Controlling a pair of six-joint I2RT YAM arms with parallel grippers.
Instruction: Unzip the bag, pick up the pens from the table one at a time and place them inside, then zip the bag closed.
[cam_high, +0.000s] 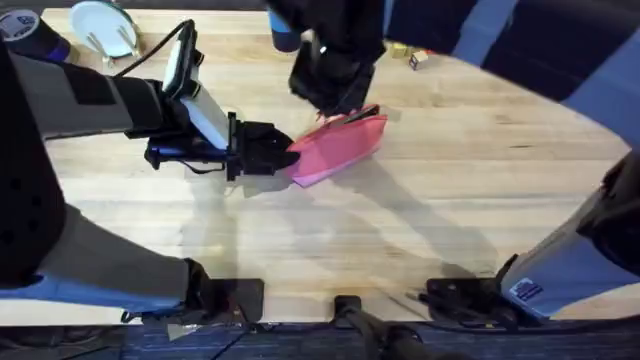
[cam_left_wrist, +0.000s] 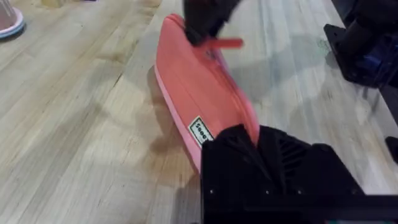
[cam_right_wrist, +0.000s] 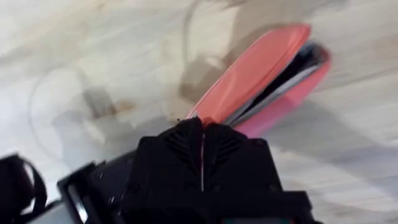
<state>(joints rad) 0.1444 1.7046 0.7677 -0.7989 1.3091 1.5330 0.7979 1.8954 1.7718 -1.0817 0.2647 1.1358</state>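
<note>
Only a small white label with dark lettering (cam_left_wrist: 199, 132) sits on the soft pink oblong pouch (cam_high: 338, 150) — just "Smi" or so can be made out. From the left, the left arm's black gripper (cam_high: 283, 152) is clamped on the pouch's near end; the pouch is held up mid-table above the light butcher-block wooden tabletop (cam_high: 480, 190), its top gaping. The right arm's black gripper (cam_high: 338, 108) is closed tight — pinching the zipper pull at the far end.

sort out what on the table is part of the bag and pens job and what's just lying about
Part of the job:
- pink bag, partly unzipped
- left gripper, shut on one end of the bag
- right gripper, shut at the zipper end
- table

Lying about:
- white plate at the far left corner
- small box near the far edge
</note>
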